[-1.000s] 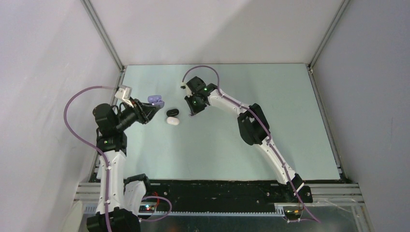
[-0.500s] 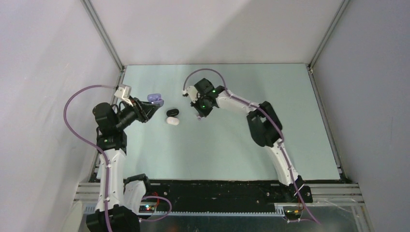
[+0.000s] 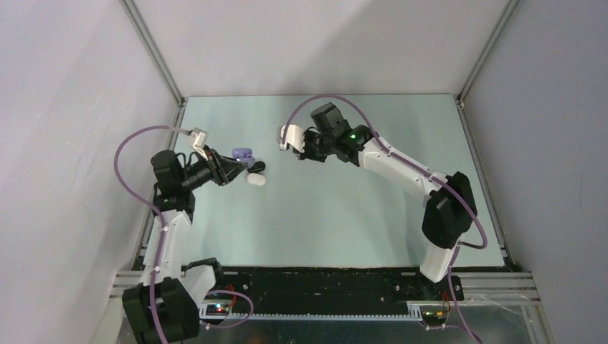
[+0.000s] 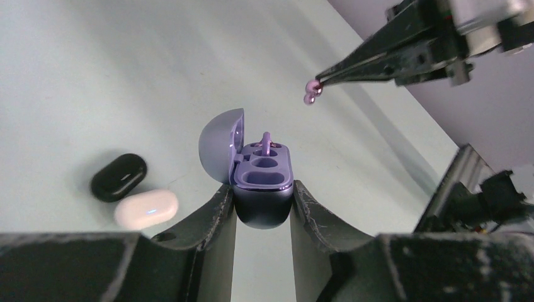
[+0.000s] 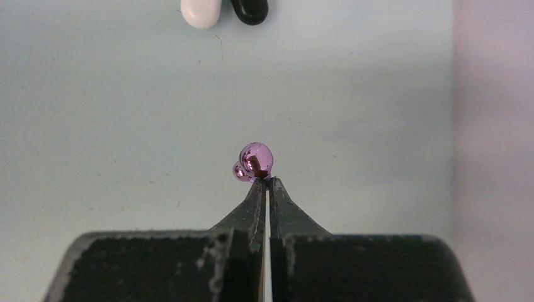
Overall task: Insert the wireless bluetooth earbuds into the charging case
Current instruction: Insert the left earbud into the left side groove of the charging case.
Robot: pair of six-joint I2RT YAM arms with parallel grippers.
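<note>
Insertion looks half done: left claw [image 4: 262,192] clamps the open purple charging case [image 4: 263,182], one socket [image 4: 267,146] filled; right claw [image 5: 265,184] pinches a purple earbud [image 5: 253,162] near it.

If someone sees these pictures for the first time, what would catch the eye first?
The shiny purple earbud pinched at the very tip of the right gripper, in the air above the table. Next, the open purple case clamped in the left gripper, with a second earbud in one of its slots. A black case and a white case lie side by side on the table.
</note>
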